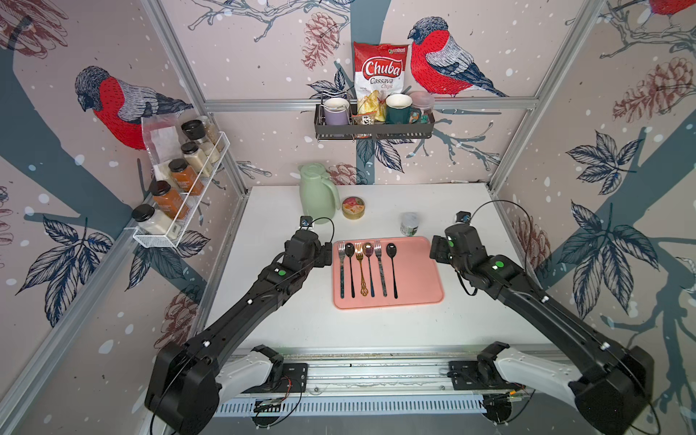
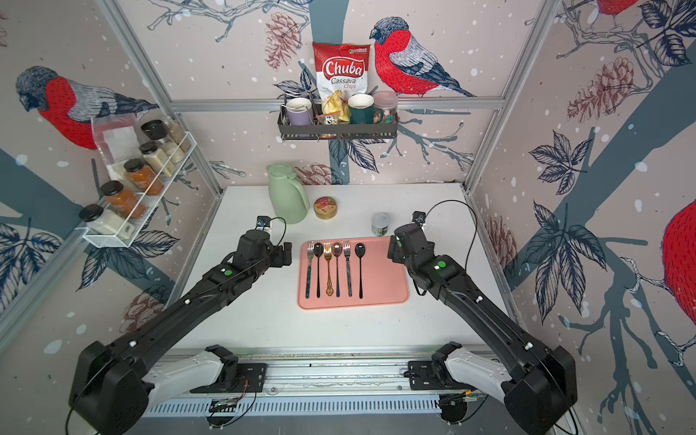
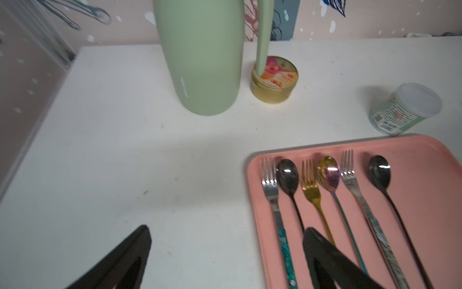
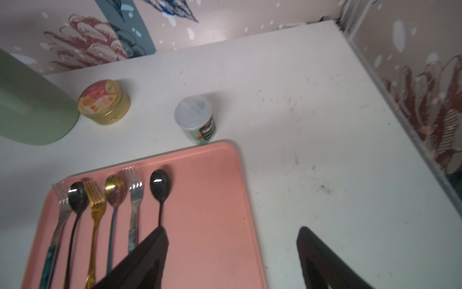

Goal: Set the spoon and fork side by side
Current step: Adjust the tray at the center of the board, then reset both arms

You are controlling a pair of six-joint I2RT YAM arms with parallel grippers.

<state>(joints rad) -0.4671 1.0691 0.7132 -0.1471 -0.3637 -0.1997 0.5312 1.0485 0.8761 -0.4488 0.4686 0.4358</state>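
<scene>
Six pieces of cutlery lie in a row on the 9 o'clock half of a pink tray [image 1: 418,278], handles parallel, heads pointing to 12 o'clock. From 9 o'clock towards 3 they alternate: a teal-handled fork [image 1: 342,271], a black spoon [image 1: 350,263], a gold fork [image 1: 360,263], an iridescent spoon [image 1: 368,250], a silver fork with a patterned handle [image 1: 380,263] and a second black spoon [image 1: 391,250]. The first five sit just beside one another; the last spoon lies slightly further off. The 3 o'clock half of the tray is bare.

The tray rests flat near the middle of the white tabletop [image 1: 376,331]. The left claw [image 1: 327,255] hangs at the tray's 9 o'clock edge, near the fork tines. In the left wrist view its fingers [image 3: 130,255] are spread wide with nothing between them, one in front of the cutlery handles, the other in front of bare tabletop. The right claw [image 1: 437,251] hangs at the tray's 2 o'clock corner, likewise spread wide and empty; in the right wrist view one of its fingers [image 4: 322,260] is in front of bare tabletop, the other in front of the handles.

Beyond the tray, a small white-lidded jar [image 1: 409,224] stands at 12 o'clock, just off the far rim. A gold tin [image 1: 353,208] sits at 11 o'clock, and a pale green jug [image 1: 318,196] stands upright just beside it, on its 9 o'clock side.
</scene>
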